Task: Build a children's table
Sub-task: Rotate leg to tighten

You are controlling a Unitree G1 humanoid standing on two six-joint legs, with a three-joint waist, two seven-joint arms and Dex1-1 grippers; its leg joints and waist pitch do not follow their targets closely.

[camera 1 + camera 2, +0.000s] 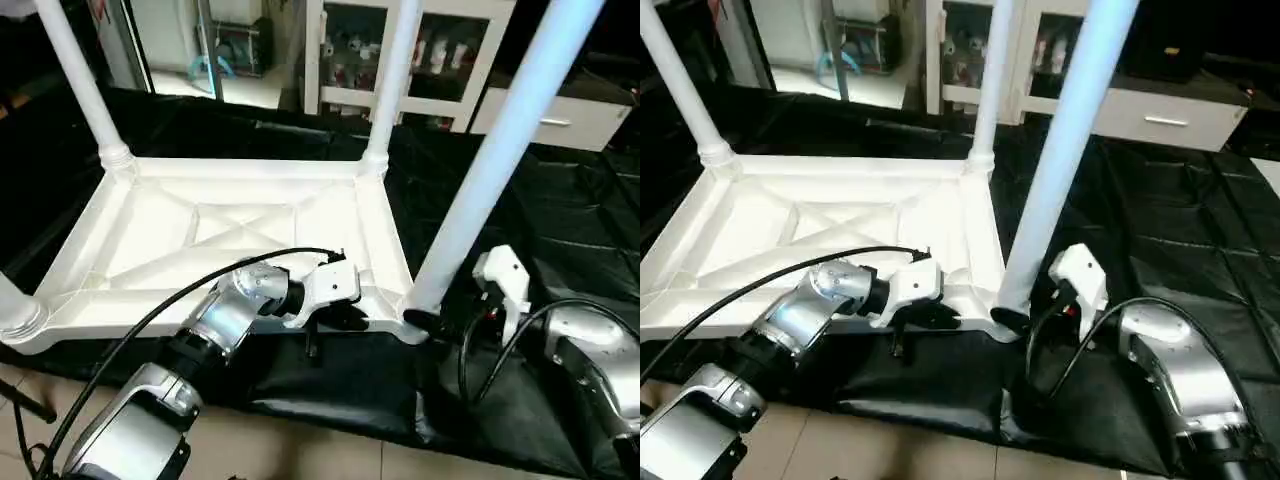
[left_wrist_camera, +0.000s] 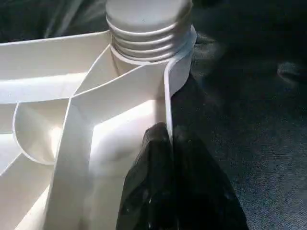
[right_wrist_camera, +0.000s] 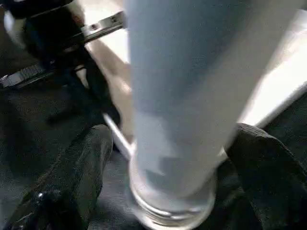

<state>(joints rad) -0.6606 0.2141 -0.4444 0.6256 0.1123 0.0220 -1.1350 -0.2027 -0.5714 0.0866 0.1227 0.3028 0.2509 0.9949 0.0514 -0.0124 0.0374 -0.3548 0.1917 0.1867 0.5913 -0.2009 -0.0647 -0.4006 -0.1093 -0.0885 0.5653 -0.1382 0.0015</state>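
On a black mat (image 1: 560, 220) the tabletop (image 1: 240, 235) lies underside up, its ribs and X-brace showing. Legs stand upright in its corner sockets: one at the far left corner (image 1: 80, 85), one at the far right corner (image 1: 392, 75), and one at the near right corner (image 1: 505, 150), which leans a little to the right. At the near left corner a leg's base (image 1: 15, 315) shows at the picture's edge.

Along the near edge, close to the near right corner, the left gripper (image 1: 335, 318) is pressed together on the tabletop's rim; the left wrist view has its fingers (image 2: 158, 182) pinching that thin wall, one on each side, just beside the threaded leg end (image 2: 146, 33).

By the near right corner the right gripper (image 3: 168, 182) stands spread around the foot of that leg, a finger (image 3: 72, 177) on each side; whether they touch it I cannot tell.

Beyond the mat stands a white cabinet (image 1: 410, 45).
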